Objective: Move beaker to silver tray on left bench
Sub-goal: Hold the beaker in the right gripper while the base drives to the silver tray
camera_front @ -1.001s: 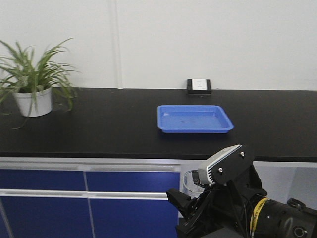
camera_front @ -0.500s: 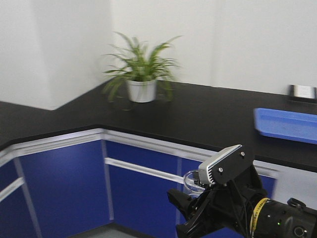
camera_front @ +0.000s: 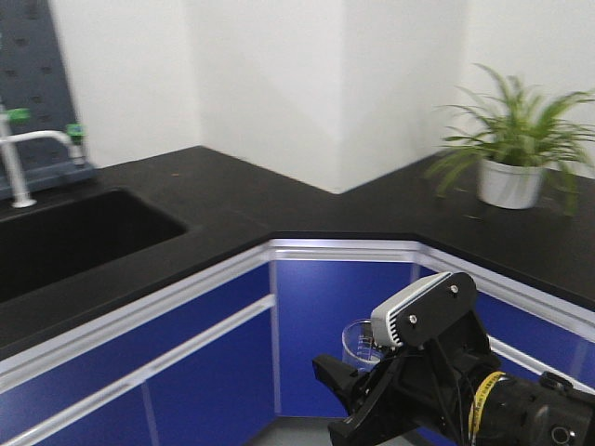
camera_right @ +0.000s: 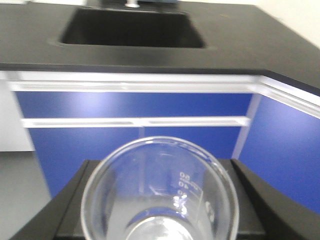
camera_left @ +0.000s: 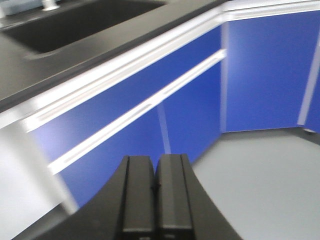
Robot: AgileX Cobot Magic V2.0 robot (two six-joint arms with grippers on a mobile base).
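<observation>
The beaker (camera_front: 359, 342) is a small clear glass cylinder with nothing in it, held in front of the blue cabinets. My right gripper (camera_front: 357, 375) is shut on it. In the right wrist view the beaker (camera_right: 159, 172) fills the lower middle, with the right gripper (camera_right: 161, 210) closed on its two sides and its black fingers (camera_right: 75, 200) showing beside the glass. My left gripper (camera_left: 155, 172) is shut and empty, pointing at the cabinets and floor. The silver tray and the left bench with white bins are out of view.
A black L-shaped countertop (camera_front: 279, 209) runs round a white wall corner. A black sink (camera_front: 74, 232) with a white faucet (camera_front: 23, 163) is at the left. A potted plant (camera_front: 509, 172) stands at the right. Blue cabinet fronts (camera_front: 325, 297) and grey floor (camera_left: 265, 185) are below.
The view has swung left: the blue tray and wall socket have gone out of view, the plant has shifted to the right, and the sink has come in at the left. The beaker stays in my right gripper.
</observation>
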